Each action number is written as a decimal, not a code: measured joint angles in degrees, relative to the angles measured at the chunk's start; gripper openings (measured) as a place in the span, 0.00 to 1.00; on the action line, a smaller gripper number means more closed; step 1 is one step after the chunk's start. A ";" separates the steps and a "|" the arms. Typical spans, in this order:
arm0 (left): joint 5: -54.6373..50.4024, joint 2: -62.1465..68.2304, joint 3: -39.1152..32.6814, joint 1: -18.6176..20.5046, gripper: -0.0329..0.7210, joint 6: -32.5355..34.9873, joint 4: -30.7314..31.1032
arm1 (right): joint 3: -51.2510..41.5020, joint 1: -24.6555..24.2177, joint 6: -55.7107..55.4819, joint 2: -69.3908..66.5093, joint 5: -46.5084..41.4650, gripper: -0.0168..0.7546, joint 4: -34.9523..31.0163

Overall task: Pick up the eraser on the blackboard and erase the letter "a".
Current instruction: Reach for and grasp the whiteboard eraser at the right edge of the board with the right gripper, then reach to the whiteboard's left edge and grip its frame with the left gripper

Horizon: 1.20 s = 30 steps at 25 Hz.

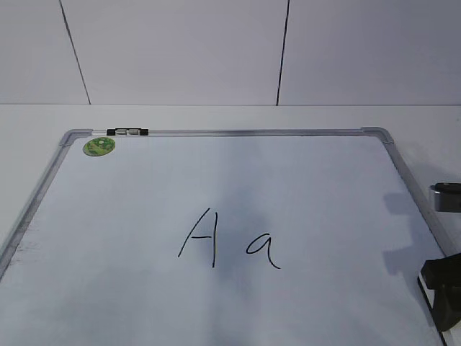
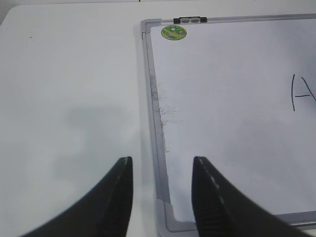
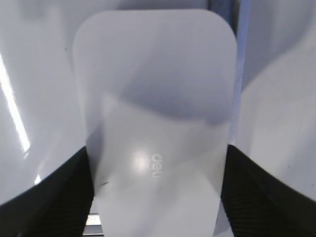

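Observation:
The white eraser (image 3: 153,98) fills the right wrist view, and my right gripper (image 3: 157,163) is shut on its two long sides. In the exterior view the eraser (image 1: 446,196) hangs just above the blackboard's right frame, with the gripper (image 1: 441,288) at the lower right and shadows on the board. The blackboard (image 1: 216,180) lies flat on the table. The letter "a" (image 1: 263,250) is at its lower middle, to the left of the eraser. My left gripper (image 2: 162,165) is open and empty above the blackboard's (image 2: 222,98) near left corner.
A capital "A" (image 1: 202,238) stands just left of the "a"; part of it shows in the left wrist view (image 2: 302,94). A green sticker (image 1: 99,147) and a marker pen (image 1: 128,132) sit at the board's far left corner. A white table surrounds the board.

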<state>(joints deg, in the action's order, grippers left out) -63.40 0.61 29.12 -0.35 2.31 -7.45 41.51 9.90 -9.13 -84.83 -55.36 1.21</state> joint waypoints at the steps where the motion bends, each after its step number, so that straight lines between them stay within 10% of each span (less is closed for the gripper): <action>1: 0.00 0.00 0.00 0.00 0.45 0.00 0.00 | 0.00 0.00 0.00 0.00 0.03 0.77 0.00; 30: 0.00 0.00 0.00 0.00 0.45 0.00 0.00 | 0.00 0.14 0.21 0.00 0.25 0.71 0.00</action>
<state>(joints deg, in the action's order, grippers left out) -63.40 0.61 29.12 -0.35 2.31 -7.45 41.51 10.04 -8.92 -84.83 -55.10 1.21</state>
